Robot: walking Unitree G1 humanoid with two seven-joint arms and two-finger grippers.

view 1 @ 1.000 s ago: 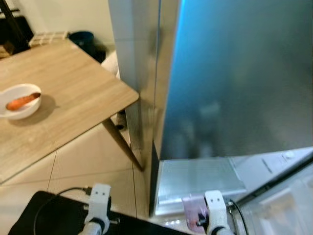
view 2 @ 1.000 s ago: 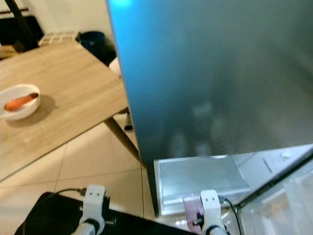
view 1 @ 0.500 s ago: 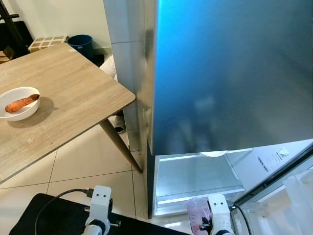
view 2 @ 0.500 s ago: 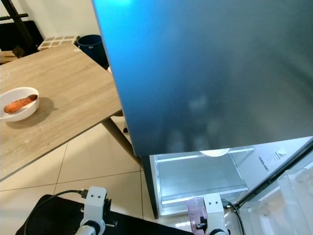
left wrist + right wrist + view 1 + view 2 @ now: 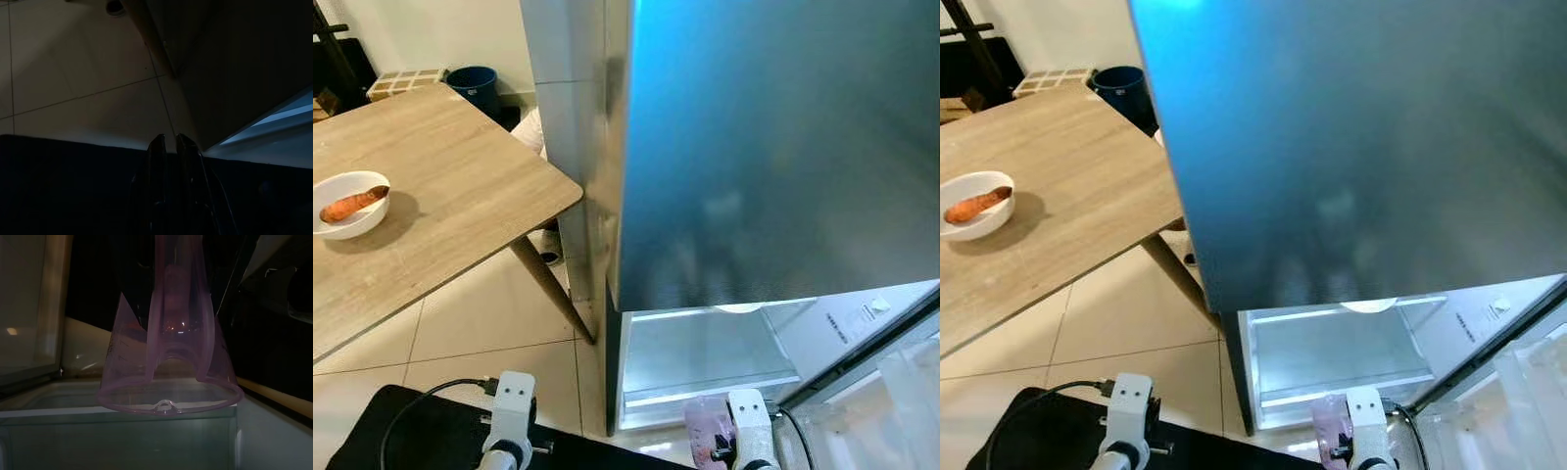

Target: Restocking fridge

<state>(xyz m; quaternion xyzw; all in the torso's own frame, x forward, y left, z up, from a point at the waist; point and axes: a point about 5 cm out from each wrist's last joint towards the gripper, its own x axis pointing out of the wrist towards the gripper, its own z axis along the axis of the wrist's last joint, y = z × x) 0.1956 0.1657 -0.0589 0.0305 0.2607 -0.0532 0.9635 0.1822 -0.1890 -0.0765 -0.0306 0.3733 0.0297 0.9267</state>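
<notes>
The fridge's grey steel upper door (image 5: 773,147) stands right in front of me. Below it a lit lower compartment (image 5: 705,352) with a glass shelf lies open. My right gripper (image 5: 178,313) is shut on a translucent purple measuring cup (image 5: 166,382), low in front of that compartment; the cup (image 5: 705,443) also shows beside my right wrist. My left gripper (image 5: 166,139) hangs shut over the tiled floor, holding nothing. A white bowl (image 5: 350,203) with an orange vegetable sits on the wooden table (image 5: 460,196) to my left.
The table's corner and its leg (image 5: 553,289) stand close to the fridge's left side. A dark blue bin (image 5: 475,80) is behind the table. The open lower door with clear shelves (image 5: 891,392) juts out at the right. Pale floor tiles (image 5: 480,323) lie between.
The camera has shifted, so the lit lower compartment shows more than a second ago. The purple cup stays in my right gripper; both arms hold their places.
</notes>
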